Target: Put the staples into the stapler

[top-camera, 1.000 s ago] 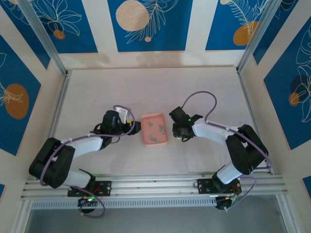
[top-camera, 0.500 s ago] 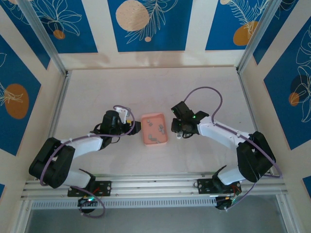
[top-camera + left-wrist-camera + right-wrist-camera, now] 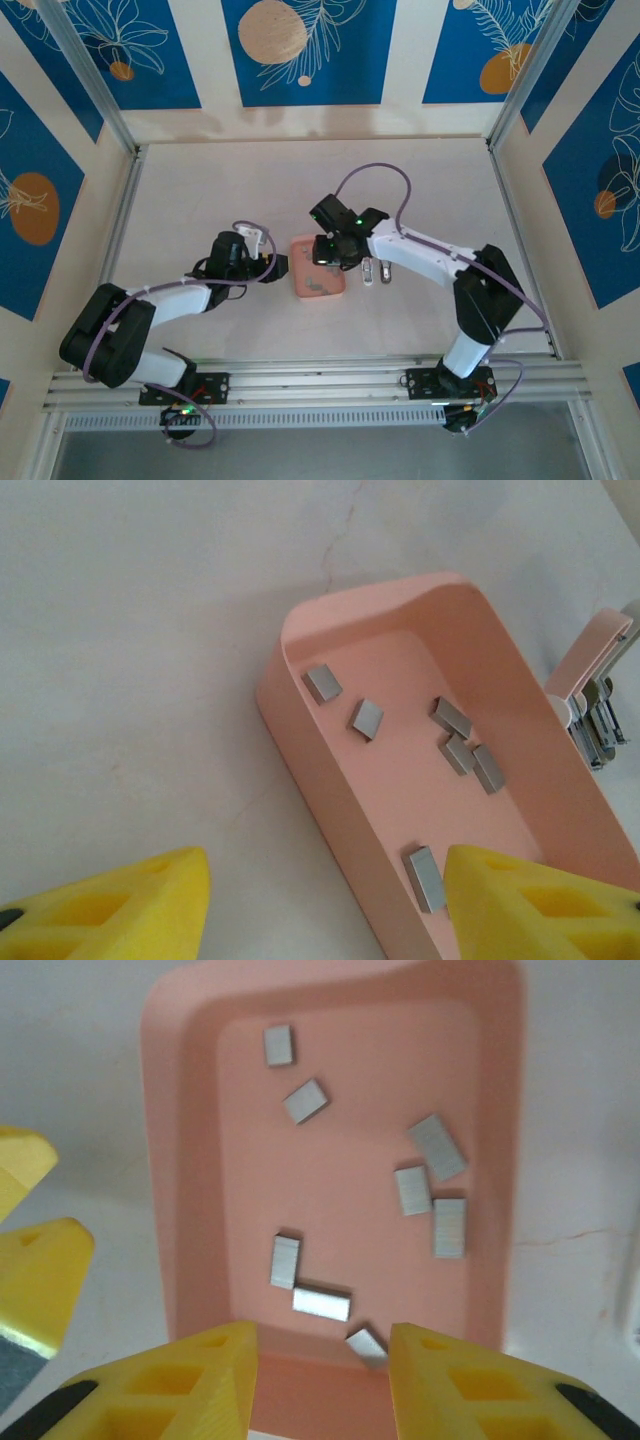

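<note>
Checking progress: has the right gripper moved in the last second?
Yes. The right gripper has swung left, from beside the pink tray's right edge to over the tray.

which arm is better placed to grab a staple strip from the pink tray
Likely right: the right hand hangs open directly over the staples in the tray; the left hand straddles the tray's side wall.

At table (image 3: 300,180) centre: tray (image 3: 312,288). Inside tray: staples (image 3: 418,1190), scattered on floor; in right wrist view three clustered at 3 o'clock, three at 6 o'clock, two at 11 o'clock. At tray's 3 o'clock, just beside, on table: stapler (image 3: 375,270). At tray's 9 o'clock, just beside rim: left gripper (image 3: 283,264). Over tray's 12 o'clock end: right gripper (image 3: 328,250).
</note>
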Action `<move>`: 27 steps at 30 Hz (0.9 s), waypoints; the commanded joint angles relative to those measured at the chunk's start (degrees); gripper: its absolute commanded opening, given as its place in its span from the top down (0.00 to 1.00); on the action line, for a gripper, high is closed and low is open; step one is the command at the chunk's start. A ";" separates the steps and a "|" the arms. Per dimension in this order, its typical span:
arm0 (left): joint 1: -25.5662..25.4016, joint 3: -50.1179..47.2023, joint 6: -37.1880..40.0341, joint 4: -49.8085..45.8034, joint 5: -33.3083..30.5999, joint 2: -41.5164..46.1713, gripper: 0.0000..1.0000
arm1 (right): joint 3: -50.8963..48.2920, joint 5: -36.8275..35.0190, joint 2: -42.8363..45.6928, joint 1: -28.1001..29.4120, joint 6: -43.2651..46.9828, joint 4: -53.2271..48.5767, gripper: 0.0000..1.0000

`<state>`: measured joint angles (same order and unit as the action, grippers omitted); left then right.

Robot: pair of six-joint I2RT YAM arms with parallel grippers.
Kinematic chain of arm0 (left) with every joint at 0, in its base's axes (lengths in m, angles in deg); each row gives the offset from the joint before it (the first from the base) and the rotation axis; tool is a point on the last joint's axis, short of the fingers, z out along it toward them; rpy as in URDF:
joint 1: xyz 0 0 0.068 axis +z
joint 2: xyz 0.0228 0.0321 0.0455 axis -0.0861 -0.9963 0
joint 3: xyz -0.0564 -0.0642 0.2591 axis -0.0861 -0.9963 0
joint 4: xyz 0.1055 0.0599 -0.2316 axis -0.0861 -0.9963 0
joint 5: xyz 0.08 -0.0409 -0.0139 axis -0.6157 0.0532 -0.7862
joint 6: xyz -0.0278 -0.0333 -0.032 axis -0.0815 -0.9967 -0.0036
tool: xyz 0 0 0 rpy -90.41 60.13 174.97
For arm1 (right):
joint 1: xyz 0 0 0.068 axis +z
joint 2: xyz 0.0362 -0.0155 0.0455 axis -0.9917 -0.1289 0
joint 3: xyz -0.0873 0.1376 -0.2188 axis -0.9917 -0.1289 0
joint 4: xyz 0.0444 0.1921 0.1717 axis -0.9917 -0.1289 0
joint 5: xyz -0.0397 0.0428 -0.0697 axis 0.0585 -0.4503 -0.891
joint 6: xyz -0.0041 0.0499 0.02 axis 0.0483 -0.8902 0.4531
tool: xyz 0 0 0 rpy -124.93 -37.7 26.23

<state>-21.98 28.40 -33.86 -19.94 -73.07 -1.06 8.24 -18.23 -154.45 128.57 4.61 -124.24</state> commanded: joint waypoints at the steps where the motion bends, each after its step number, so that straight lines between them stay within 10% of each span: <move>1: -0.98 -0.87 -2.43 1.48 1.76 0.17 0.37 | 3.94 3.25 -3.17 1.37 -3.23 -5.04 0.60; 27: -4.04 -1.43 -4.07 0.00 -3.48 -2.06 0.43 | 8.18 10.17 -15.43 2.53 -11.25 -4.08 0.60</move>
<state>-25.37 27.75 -37.83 -20.04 -75.21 -2.62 15.13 -9.57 -167.98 130.91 -5.53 -127.89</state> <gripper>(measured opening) 0.578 0.405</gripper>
